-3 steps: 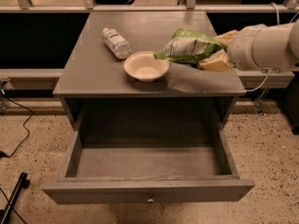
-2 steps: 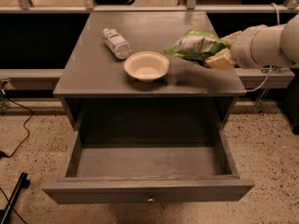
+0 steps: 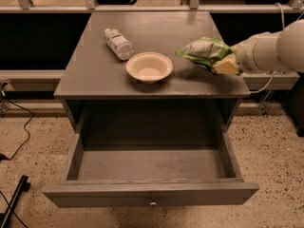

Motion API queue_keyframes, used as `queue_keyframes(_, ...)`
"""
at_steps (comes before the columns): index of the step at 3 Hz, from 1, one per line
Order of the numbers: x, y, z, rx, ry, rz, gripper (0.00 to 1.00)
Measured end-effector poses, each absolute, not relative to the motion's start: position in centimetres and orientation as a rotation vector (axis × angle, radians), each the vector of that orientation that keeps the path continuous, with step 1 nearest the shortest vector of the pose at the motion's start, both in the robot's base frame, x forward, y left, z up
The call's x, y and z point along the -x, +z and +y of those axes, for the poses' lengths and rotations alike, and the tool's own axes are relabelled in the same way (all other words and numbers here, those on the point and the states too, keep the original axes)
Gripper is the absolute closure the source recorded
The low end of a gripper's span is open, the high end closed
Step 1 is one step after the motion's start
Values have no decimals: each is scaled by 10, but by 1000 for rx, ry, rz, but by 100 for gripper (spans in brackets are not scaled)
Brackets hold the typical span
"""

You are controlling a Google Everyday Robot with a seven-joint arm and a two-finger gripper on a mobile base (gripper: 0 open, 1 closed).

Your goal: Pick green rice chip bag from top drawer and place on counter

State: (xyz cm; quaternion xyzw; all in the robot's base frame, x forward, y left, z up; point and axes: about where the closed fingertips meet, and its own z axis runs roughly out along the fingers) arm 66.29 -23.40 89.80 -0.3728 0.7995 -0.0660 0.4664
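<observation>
Extending in from the right, the gripper (image 3: 222, 64) is opening to let go of the green rice chip bag (image 3: 203, 50). We see the bag over the counter (image 3: 95, 68) near its right edge, just beside a white bowl (image 3: 149, 66). We can tell it is above the surface. Clear water bottle (image 3: 118, 43) lies behind-left of the bowl. Top drawer (image 3: 152, 194) pulled out, knob (image 3: 153, 204) on its front.

Green bag (image 3: 202, 49), cream pincer (image 3: 222, 64) over grey counter (image 3: 95, 68)
</observation>
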Motion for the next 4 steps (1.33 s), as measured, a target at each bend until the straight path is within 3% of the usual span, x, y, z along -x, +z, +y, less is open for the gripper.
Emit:
queue_keyframes(3,-662,901,-229,917,-159,1957,12)
queue_keyframes(4,-661,901,-228,936,-153,1966,0)
